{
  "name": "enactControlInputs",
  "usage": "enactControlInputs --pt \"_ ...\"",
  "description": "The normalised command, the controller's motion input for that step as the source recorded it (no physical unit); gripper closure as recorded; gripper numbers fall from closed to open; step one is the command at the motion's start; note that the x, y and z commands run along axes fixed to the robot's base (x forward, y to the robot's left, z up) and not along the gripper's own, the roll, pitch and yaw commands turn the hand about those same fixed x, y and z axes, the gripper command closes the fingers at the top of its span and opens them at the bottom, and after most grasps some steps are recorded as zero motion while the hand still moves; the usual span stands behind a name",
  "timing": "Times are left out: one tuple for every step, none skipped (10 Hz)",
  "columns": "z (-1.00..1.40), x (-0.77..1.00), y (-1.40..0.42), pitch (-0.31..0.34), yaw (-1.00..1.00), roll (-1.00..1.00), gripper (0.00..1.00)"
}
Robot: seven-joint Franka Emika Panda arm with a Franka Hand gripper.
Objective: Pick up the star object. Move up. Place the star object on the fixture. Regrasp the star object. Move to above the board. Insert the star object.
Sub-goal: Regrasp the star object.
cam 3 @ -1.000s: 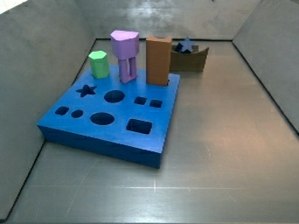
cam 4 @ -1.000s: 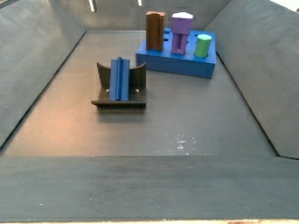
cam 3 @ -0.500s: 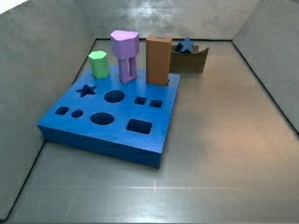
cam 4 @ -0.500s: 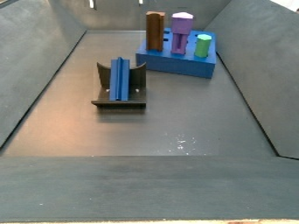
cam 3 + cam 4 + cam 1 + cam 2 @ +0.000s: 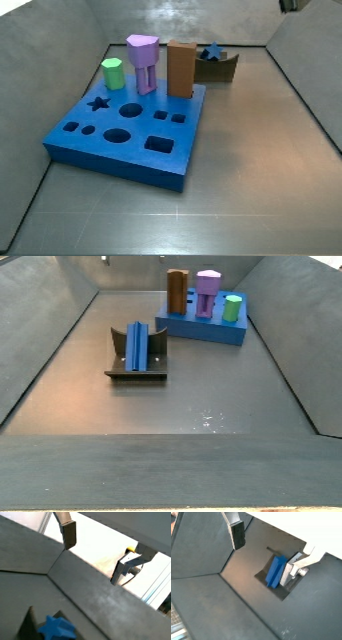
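The star object [image 5: 136, 344] lies in the fixture [image 5: 136, 372], at eleven o'clock. The gripper [image 5: 268, 547], wide and empty, probably hangs high above; regrasp and insertion into the board [image 5: 128, 130] remain.

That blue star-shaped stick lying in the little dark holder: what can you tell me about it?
The star object is a slim, dark-blue, plastic-looking peg with ridged sides; its star-shaped end shows in a wrist view. It lies on its side in the notch of the fixture, on the grey floor apart from the board. Nothing else touches it. The gripper hangs above it, open, one finger on either side of it in that view.
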Motion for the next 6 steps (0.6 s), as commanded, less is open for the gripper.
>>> enactControlInputs --pt "-0.02 0.09 -0.04 0.117 0.13 0.43 0.0" --pt "0.0 0.08 -0.03 0.094 0.15 0.26 0.0" --pt "-0.01 0.07 -0.03 0.065 0.15 0.21 0.0" --pt "-1.0 0.03 0.07 0.012 0.16 0.16 0.0" --pt "-1.0 0.03 0.07 -0.001 0.16 0.16 0.0" --pt "-1.0 0.05 0.07 -0.048 0.14 0.14 0.0"
